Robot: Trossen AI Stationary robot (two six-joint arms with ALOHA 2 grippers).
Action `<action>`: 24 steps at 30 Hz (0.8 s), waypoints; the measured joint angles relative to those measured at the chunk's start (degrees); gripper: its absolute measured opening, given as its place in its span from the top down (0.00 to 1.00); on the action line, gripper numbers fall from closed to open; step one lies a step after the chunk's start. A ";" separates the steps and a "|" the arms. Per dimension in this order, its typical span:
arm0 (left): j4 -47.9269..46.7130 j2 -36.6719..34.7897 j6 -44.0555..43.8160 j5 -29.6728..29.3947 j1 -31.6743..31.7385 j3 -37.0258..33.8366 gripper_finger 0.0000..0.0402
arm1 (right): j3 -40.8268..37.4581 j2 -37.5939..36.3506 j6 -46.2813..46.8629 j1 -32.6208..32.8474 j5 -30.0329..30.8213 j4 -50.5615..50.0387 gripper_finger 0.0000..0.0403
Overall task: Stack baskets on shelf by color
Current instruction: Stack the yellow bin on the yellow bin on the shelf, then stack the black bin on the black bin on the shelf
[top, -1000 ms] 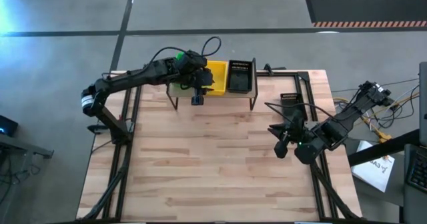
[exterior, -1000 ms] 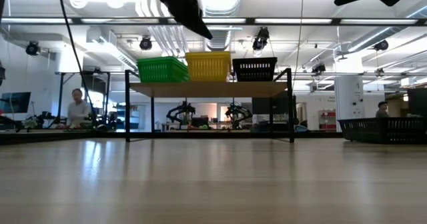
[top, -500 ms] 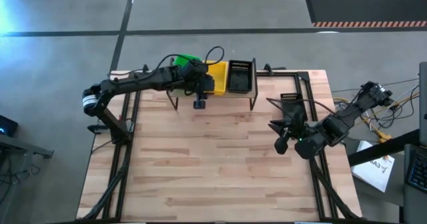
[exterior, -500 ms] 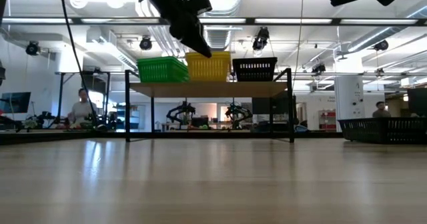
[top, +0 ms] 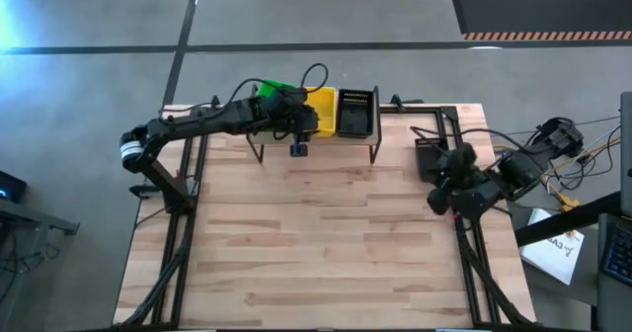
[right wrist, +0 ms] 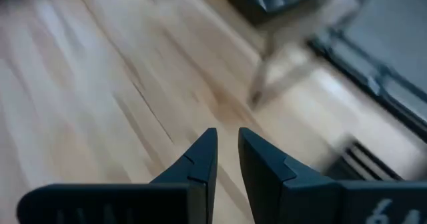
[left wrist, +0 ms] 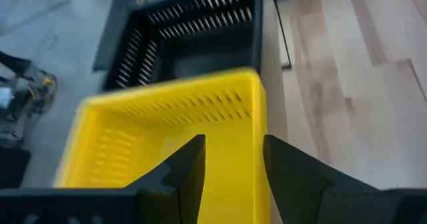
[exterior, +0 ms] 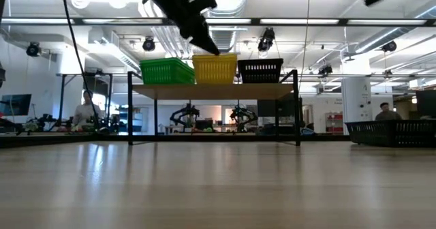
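Note:
On the shelf (top: 318, 144), three baskets stand in a row: green (top: 273, 87), yellow (top: 322, 109) and black (top: 357, 114). The low view shows the same row of green basket (exterior: 165, 71), yellow basket (exterior: 215, 68) and black basket (exterior: 259, 70). My left gripper (top: 299, 140) is open just above the yellow basket's near rim (left wrist: 220, 104), one finger on each side of it. My right gripper (top: 441, 176) hovers at the table's right edge, open by a narrow gap (right wrist: 227, 147) and holding nothing. Beside it another black basket (top: 428, 154) rests on the table. My left gripper comes at the yellow basket's near rim (left wrist: 250, 97) from above, slanting down. Its fingertips (exterior: 210, 48) are level with the rim. I cannot tell whether they touch it.
The shelf's black legs (top: 374, 155) stand on the far part of the wood tabletop (top: 326, 243). Black frame rails run along the table's left and right edges (top: 464, 243). People sit in the room beyond (exterior: 84, 110).
My left gripper has come down toward the yellow basket on the shelf. My right arm has swung toward the table's right and far edge, up to the black basket lying there.

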 joint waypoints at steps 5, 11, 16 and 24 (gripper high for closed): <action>0.11 -1.33 -0.08 -0.01 -1.55 2.58 0.66 | -1.46 -0.54 0.28 -2.49 -11.38 -10.12 0.87; 0.46 -2.99 -5.51 -0.01 -4.02 5.37 0.66 | -8.39 -1.17 -8.30 -7.41 -19.98 -9.71 0.85; 0.18 -4.30 -11.41 0.01 -6.62 5.44 0.66 | -14.89 -1.17 -18.69 -14.02 -25.45 -5.47 0.74; 0.31 -5.06 -13.57 0.08 -10.44 5.17 0.66 | -22.37 1.25 -34.01 -30.62 -26.79 2.74 0.57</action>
